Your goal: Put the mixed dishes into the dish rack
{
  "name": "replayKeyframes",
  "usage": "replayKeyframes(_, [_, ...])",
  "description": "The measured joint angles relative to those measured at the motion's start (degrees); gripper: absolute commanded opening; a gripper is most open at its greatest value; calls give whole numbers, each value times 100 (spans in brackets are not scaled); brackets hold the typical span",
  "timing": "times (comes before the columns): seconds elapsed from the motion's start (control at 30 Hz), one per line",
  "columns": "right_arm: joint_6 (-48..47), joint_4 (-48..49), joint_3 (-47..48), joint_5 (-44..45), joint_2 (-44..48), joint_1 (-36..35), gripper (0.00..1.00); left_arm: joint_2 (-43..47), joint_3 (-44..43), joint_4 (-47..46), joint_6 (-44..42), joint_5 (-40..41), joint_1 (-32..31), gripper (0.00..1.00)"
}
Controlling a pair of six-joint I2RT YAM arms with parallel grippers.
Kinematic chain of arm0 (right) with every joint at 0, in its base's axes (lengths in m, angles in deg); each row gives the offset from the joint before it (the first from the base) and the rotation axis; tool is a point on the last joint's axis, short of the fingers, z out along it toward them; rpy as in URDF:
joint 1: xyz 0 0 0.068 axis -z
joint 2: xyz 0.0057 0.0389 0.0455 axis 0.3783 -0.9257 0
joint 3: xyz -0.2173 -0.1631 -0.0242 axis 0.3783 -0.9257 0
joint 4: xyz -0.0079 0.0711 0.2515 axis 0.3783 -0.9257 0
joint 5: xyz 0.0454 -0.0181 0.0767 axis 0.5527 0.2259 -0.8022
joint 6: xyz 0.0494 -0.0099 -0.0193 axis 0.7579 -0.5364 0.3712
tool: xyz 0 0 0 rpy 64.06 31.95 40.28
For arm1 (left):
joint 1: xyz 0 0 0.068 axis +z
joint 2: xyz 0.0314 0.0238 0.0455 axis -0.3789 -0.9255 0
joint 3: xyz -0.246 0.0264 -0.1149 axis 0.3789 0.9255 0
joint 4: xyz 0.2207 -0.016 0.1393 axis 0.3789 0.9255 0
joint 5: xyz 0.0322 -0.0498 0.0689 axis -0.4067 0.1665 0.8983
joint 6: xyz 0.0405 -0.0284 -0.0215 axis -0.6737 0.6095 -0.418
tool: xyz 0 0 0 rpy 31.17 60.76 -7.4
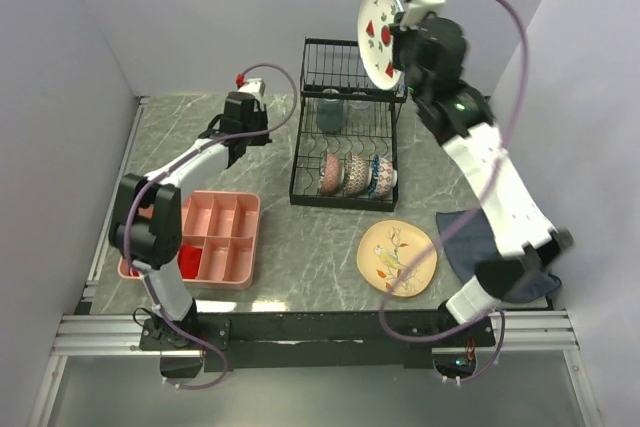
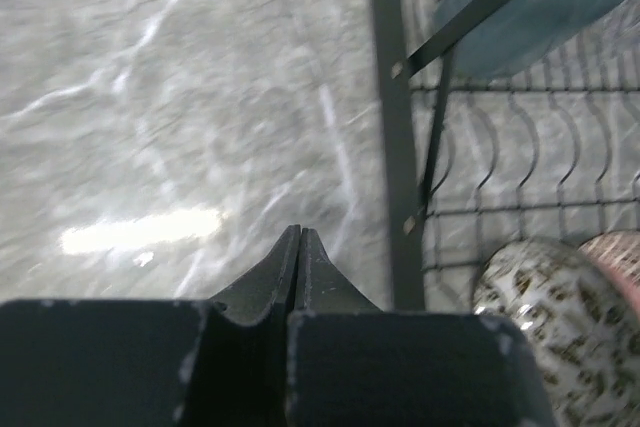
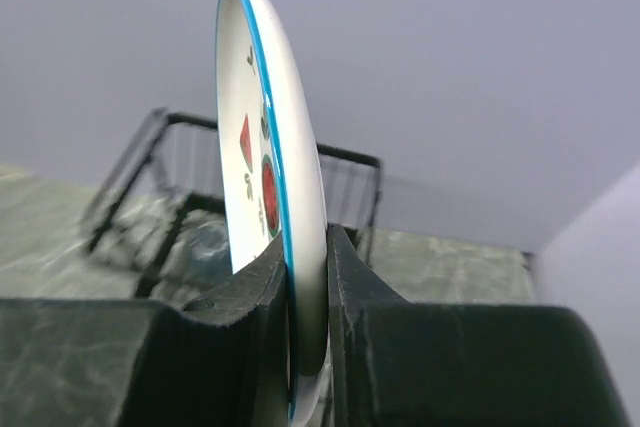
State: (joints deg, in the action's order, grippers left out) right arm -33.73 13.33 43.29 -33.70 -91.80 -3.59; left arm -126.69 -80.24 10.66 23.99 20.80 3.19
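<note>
My right gripper [image 1: 402, 39] [image 3: 305, 247] is shut on the rim of the white watermelon plate [image 1: 377, 35] [image 3: 268, 137]. It holds the plate on edge, high above the back right of the black wire dish rack [image 1: 345, 132] [image 3: 165, 172]. Three small patterned bowls [image 1: 356, 175] stand on edge in the rack's front slots; a brown-speckled one [image 2: 545, 322] shows in the left wrist view. A tan plate [image 1: 398, 257] lies flat on the table in front of the rack. My left gripper [image 1: 240, 137] [image 2: 300, 234] is shut and empty, low over the table just left of the rack's post [image 2: 392, 127].
A pink compartment tray [image 1: 215, 237] with red pieces sits front left beside the left arm. A dark blue-grey cloth [image 1: 470, 242] lies under the right arm at the front right. A teal cup [image 1: 330, 112] [image 2: 540, 7] sits in the rack. Walls close in on both sides.
</note>
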Motion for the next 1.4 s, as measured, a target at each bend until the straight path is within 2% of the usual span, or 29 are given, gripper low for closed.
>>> replayKeyframes(0.13, [-413, 586, 365, 1377, -973, -175, 0, -544, -474, -15, 258, -170, -63, 1])
replayKeyframes(0.23, [-697, 629, 973, 2227, -1725, -227, 0, -857, -601, -22, 437, -297, -87, 1])
replayKeyframes(0.47, [-957, 627, 1672, 2959, -2444, -264, 0, -1104, -372, -94, 835, -586, -90, 1])
replayKeyframes(0.6, [-975, 592, 2229, 3152, -2769, -271, 0, -1158, -223, -129, 986, -743, -125, 1])
replayKeyframes(1.4, [-114, -396, 2299, 2809, -3213, -232, 0, -1263, -98, -417, 1281, -1113, -219, 1])
